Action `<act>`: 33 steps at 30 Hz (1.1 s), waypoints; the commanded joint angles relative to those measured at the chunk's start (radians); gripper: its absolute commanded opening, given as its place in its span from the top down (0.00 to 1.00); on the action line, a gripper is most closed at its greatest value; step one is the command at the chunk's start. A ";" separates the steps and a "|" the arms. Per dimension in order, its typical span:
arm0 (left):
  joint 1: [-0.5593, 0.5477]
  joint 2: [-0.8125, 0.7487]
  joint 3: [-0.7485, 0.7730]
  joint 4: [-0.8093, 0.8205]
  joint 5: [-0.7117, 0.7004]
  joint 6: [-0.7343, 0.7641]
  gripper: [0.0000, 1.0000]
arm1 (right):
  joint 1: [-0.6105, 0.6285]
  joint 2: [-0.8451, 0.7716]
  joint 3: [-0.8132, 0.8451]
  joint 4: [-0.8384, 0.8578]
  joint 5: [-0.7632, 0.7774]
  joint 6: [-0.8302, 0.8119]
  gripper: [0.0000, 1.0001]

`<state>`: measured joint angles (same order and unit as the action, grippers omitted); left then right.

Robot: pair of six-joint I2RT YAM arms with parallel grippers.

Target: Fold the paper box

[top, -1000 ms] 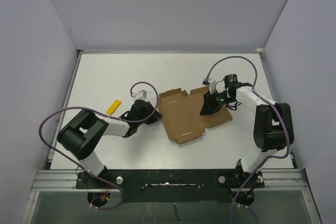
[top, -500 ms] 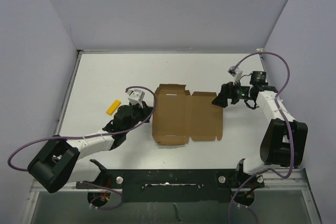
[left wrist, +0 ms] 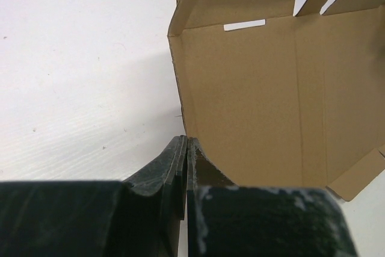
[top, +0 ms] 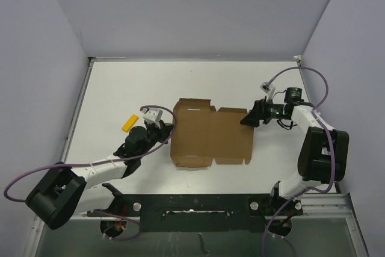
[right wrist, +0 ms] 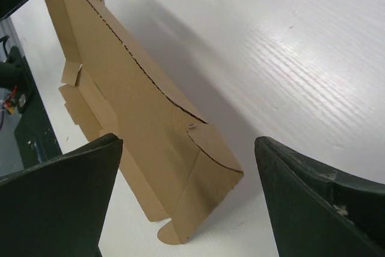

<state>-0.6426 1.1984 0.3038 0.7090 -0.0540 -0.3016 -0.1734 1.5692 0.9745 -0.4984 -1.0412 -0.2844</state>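
The paper box (top: 210,133) is held up unfolded by its left edge over the middle of the white table, a brown sheet with creases and small flaps. Its left edge flap stands partly raised (left wrist: 240,88). My left gripper (top: 163,129) is shut at that left edge, and in the left wrist view the cardboard edge runs straight into the seam between the fingertips (left wrist: 185,141). My right gripper (top: 246,118) is open at the box's far right corner. In the right wrist view that curled corner (right wrist: 207,154) lies between the wide-apart fingers (right wrist: 187,141), touching neither.
A small yellow block (top: 130,123) lies on the table left of the left gripper. Grey walls enclose the table on the left, back and right. The black rail (top: 192,206) with both arm bases runs along the near edge.
The right gripper opened, let go of the box and drew back to its right corner. The box turned square and moved up and slightly left along with the left gripper.
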 commanded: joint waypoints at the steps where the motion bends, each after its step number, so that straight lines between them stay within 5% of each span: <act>1: -0.004 -0.042 -0.003 0.087 -0.027 0.012 1.00 | 0.036 0.011 -0.020 0.051 -0.091 0.000 0.05; 7: 0.001 -0.026 -0.027 0.108 -0.060 -0.035 1.00 | 0.051 0.054 -0.040 0.074 -0.138 0.006 0.27; 12: 0.003 -0.005 -0.042 0.134 -0.066 -0.075 1.00 | 0.075 0.046 -0.040 0.076 -0.131 -0.011 0.74; 17: 0.016 -0.038 -0.050 0.114 -0.045 -0.158 1.00 | 0.074 -0.034 -0.023 0.035 -0.159 -0.062 0.95; 20: 0.059 -0.083 -0.052 0.056 0.050 -0.223 0.84 | 0.069 -0.103 -0.005 -0.022 -0.151 -0.122 1.00; 27: 0.139 -0.250 -0.041 -0.156 0.220 -0.226 0.29 | 0.072 -0.217 0.055 -0.173 -0.116 -0.268 1.00; 33: 0.148 -0.447 0.055 -0.367 0.296 -0.105 0.10 | 0.080 -0.300 0.092 -0.267 -0.108 -0.358 1.00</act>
<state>-0.5011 0.8593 0.2550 0.4908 0.1486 -0.4870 -0.0986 1.3289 1.0039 -0.6838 -1.1427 -0.5385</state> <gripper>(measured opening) 0.873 0.053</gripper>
